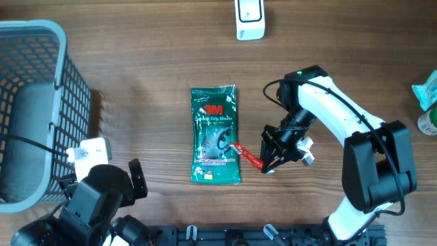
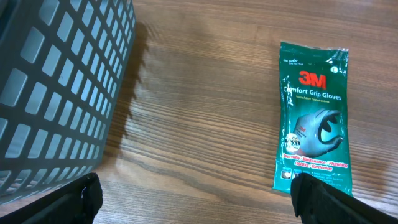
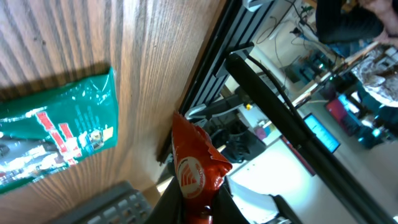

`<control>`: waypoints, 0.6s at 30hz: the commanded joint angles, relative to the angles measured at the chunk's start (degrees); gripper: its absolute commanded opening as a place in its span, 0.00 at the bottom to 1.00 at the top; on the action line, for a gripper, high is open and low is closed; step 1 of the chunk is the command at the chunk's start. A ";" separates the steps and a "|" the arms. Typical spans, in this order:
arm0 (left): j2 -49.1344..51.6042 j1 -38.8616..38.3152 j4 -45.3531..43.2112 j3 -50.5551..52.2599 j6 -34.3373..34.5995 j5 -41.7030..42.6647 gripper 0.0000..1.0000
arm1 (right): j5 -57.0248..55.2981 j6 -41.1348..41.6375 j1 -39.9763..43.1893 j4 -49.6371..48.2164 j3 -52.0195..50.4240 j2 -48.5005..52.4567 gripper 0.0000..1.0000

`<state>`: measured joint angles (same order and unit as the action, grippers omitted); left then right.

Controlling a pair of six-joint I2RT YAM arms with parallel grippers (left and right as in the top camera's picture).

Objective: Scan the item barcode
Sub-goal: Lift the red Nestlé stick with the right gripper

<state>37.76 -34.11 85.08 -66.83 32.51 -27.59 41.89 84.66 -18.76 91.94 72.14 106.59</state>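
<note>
A thin red snack packet (image 1: 247, 155) hangs over the table with my right gripper (image 1: 270, 162) shut on its upper end. In the right wrist view the red packet (image 3: 194, 168) sticks up from between the black fingers (image 3: 171, 205), its round white logo facing the camera. No barcode shows in any view. The white scanner (image 1: 250, 19) stands at the far edge, well away from the packet. My left gripper (image 2: 196, 199) is open over bare wood at the near left, holding nothing.
A green 3M glove pack (image 1: 216, 135) lies flat mid-table, just left of the red packet, and also shows as the green pack (image 2: 316, 118). A grey mesh basket (image 1: 34, 102) fills the left side. Green and white items (image 1: 427, 102) sit at the right edge.
</note>
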 commanded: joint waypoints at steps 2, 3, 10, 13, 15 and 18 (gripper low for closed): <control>-0.15 0.26 -0.13 -0.68 0.98 0.09 1.00 | 1.42 -6.67 0.00 0.42 0.13 -0.70 0.09; -0.15 0.26 -0.13 -0.68 0.98 0.09 1.00 | 1.36 -6.88 0.00 0.42 0.13 -0.70 0.08; -0.15 0.26 -0.13 -0.68 0.98 0.09 1.00 | 0.74 -11.17 0.04 0.09 0.13 -0.70 0.06; -0.15 0.26 -0.13 -0.68 0.98 0.09 1.00 | 0.07 -11.17 0.04 -0.79 0.13 -0.70 0.05; -0.15 0.26 -0.13 -0.68 0.98 0.09 1.00 | -1.05 -11.21 0.04 -3.41 0.13 -0.70 0.05; -0.15 0.26 -0.13 -0.68 0.98 0.09 1.00 | -2.14 -11.19 0.04 -7.45 0.13 -0.70 0.04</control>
<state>37.76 -34.11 85.08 -66.83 32.51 -27.59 41.28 73.78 -18.74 86.50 72.14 106.59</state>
